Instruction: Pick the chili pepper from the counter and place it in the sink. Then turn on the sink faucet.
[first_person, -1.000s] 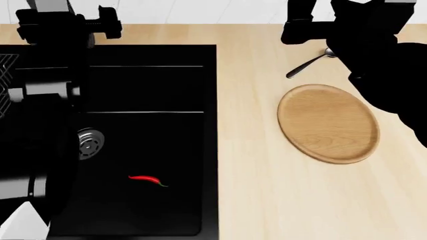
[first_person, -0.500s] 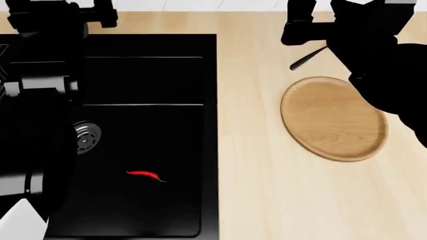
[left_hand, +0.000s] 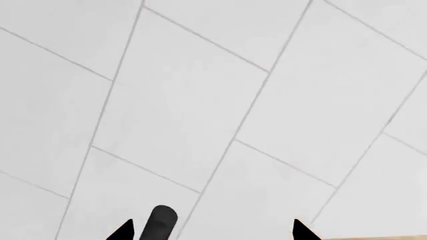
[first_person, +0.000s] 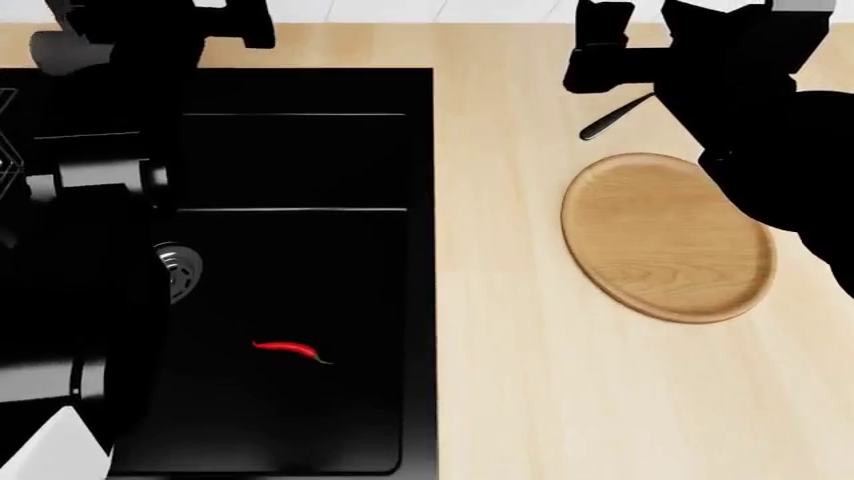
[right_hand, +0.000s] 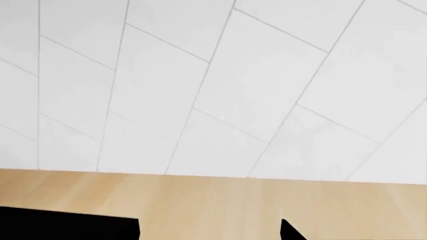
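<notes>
The chili pepper (first_person: 288, 350) lay on the floor of the sink (first_person: 294, 150), toward the near end of the black basin and a little to the right of the round drain (first_person: 180, 272). It was well apart from both grippers. In the head view the left gripper (first_person: 147, 30) was up at the far edge of the sink, over the strip of counter (first_person: 534, 400) behind the basin, with the left arm covering much of the sink's left side. In the left wrist view its two fingertips (left_hand: 123, 231) stood spread apart with nothing between them, and a dark rounded tip, seemingly the sink faucet (left_hand: 161, 222) lever, rose just beside one of them against the white tiled wall (left_hand: 213, 100). The right gripper (first_person: 601, 50) hung over the far counter, above a spoon (first_person: 614, 120) and beyond a round wooden plate (first_person: 667, 235). In the right wrist view its tips barely entered the picture, widely separated, so its jaws looked released and held nothing.
</notes>
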